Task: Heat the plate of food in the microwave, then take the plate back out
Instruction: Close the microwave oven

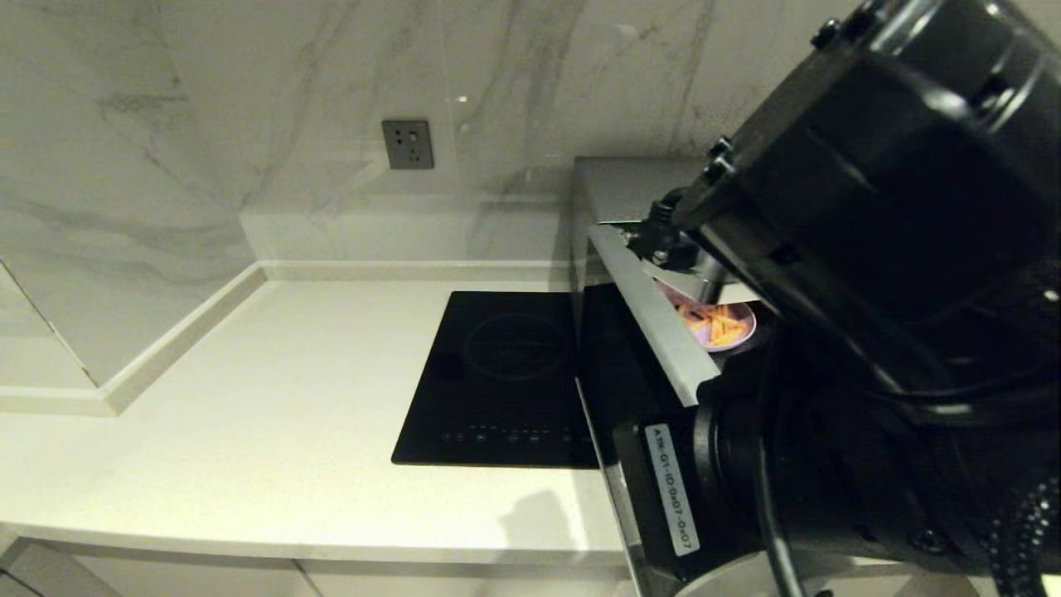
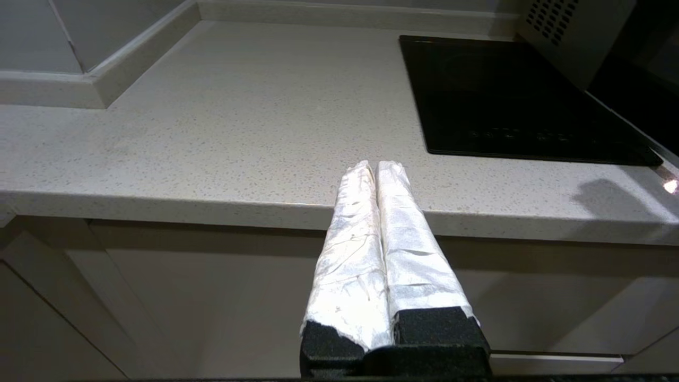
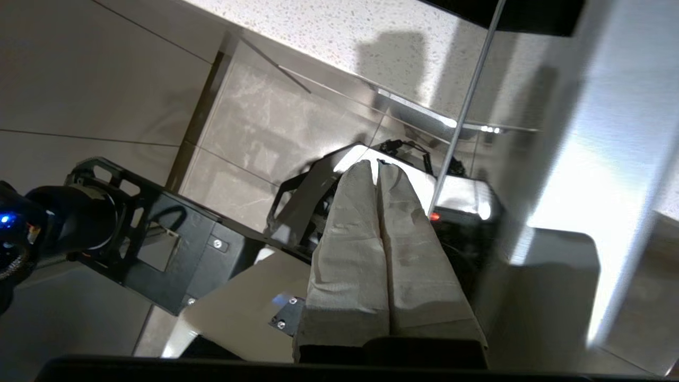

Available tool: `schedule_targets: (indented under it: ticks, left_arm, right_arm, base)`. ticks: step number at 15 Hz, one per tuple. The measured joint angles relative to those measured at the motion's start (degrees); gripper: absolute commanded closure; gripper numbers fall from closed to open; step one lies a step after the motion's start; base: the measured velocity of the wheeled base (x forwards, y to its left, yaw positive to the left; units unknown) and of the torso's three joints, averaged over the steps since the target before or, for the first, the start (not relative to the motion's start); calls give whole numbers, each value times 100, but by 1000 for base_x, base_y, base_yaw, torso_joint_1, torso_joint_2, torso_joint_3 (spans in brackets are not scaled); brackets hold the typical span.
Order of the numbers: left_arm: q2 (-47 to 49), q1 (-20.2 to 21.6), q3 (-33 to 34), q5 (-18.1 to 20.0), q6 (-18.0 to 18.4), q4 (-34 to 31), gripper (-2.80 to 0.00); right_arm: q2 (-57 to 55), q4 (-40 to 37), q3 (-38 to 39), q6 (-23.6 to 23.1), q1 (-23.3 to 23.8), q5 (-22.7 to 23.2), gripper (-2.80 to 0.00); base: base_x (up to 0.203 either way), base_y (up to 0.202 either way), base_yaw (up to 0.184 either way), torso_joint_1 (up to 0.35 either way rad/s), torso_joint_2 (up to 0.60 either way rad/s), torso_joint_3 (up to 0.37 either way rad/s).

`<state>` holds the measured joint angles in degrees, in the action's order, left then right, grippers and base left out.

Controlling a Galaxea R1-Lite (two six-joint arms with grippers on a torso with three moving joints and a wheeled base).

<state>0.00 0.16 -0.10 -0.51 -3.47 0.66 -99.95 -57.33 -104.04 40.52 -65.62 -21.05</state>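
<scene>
The silver microwave stands at the right of the counter, its dark glass door swung out toward me. Inside it sits the lavender plate of food with orange sticks, partly hidden by my right arm. That arm fills the right of the head view and hides its own gripper there. In the right wrist view my right gripper is shut and empty, pointing down at the floor beside the door's silver face. My left gripper is shut and empty, held higher than the counter, in front of its front edge, left of the microwave.
A flat black induction hob is set in the pale counter just left of the microwave; it also shows as the hob. A wall socket sits on the marble backsplash. Cabinet fronts run below the counter. My own base is under the right gripper.
</scene>
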Motion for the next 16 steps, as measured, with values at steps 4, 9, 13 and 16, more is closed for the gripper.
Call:
schedule_targets:
  ticks: [4, 9, 13, 16]
  left_arm:
    - [0, 0, 0, 1, 1, 0, 0]
    - [0, 0, 0, -1, 0, 2, 0]
    - [0, 0, 0, 0, 0, 2, 0]
    - [0, 0, 0, 0, 0, 0, 0]
  right_arm:
    - [316, 9, 590, 331, 187, -507, 0]
    - [1016, 415, 1825, 652, 1227, -711, 0]
    - [1523, 865, 2351, 396, 2373, -691, 0]
    - [1646, 1529, 2604, 186, 3325, -684, 0]
  base:
    - [0, 0, 0, 0, 0, 0]
    - [0, 0, 0, 0, 0, 0]
    - [0, 0, 0, 0, 0, 0]
    - [0, 0, 0, 0, 0, 0]
